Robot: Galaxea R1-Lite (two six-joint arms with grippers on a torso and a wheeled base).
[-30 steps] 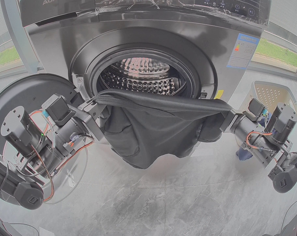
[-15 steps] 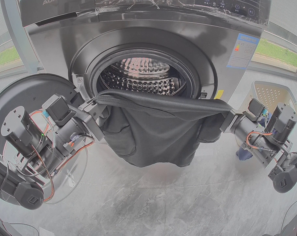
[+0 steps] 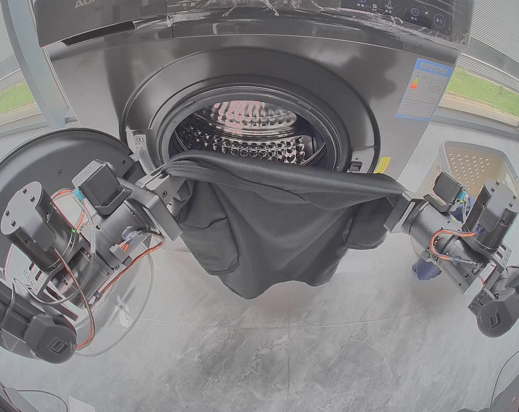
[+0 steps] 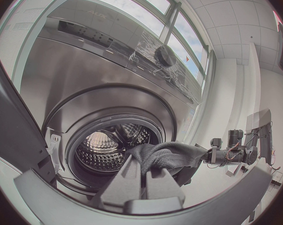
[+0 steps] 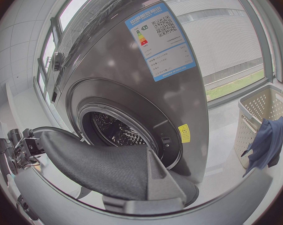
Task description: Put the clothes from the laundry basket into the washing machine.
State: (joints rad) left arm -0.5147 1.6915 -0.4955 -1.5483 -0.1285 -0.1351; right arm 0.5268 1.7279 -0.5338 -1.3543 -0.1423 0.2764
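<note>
Grey marbled floor, windowed room. Dark metallic washing machine seen with round door swung open and dimpled steel drum exposed. Black garment stretched across drum mouth, ends clamped in left gripper and right gripper. Blue cloth draped over rim of perforated beige laundry basket.

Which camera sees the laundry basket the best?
The right wrist view. There the laundry basket stands almost whole, its holes and rim plain, a blue garment draped over its edge. In the head view the right arm hides its lower part. The left wrist view faces the drum and the black garment instead.
</note>
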